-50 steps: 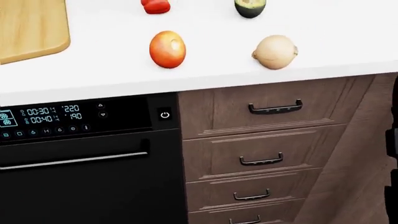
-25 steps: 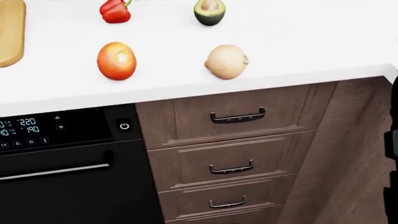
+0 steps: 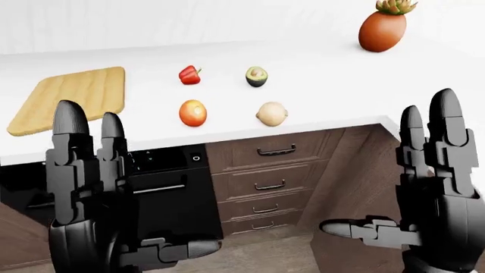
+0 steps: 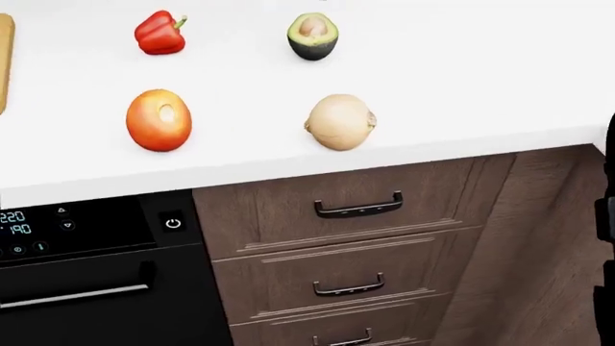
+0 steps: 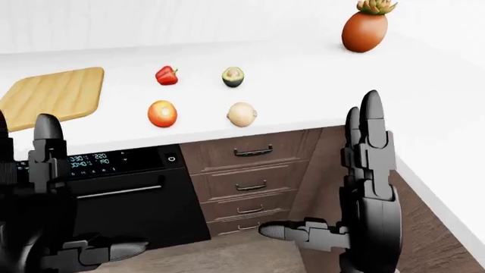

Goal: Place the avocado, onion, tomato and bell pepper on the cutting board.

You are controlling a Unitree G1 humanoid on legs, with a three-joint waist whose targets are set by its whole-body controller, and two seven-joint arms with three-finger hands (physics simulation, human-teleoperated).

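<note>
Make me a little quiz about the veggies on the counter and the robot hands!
1. True or false: the tomato already lies on the cutting board.
2. In the head view, what sits right of the tomato? A) onion B) bell pepper C) avocado
3. Fill in: both robot hands, left and right, are ____ and hold nothing.

Key: 1 false; 2 A; 3 open.
</note>
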